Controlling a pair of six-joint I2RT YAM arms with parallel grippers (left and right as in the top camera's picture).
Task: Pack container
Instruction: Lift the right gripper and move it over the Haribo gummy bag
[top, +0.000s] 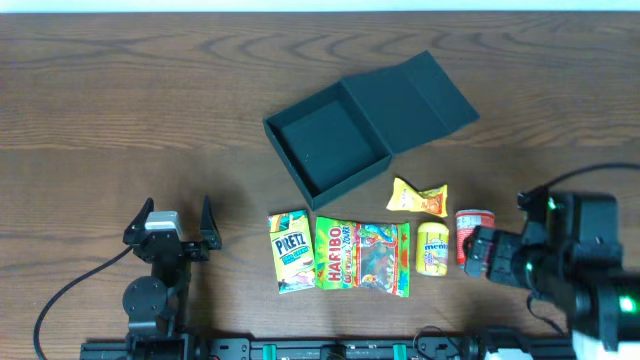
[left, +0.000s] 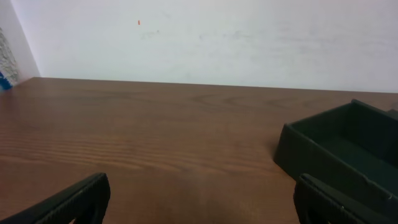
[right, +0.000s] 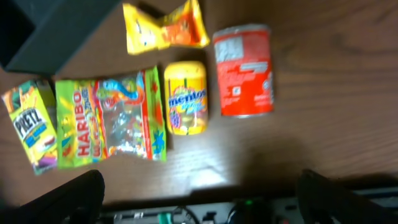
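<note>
Container with lid flat open, Haribo bag near

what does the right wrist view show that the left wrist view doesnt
Only the right wrist view: the snacks, namely the Pretz box, Haribo bag, Mentos tub, red can and yellow packet.
Only the left wrist view: the white wall.
Both: the wooden table, part of the container, and an open, empty tool at the bottom edge, the right tool in one, the left tool in the other.
</note>
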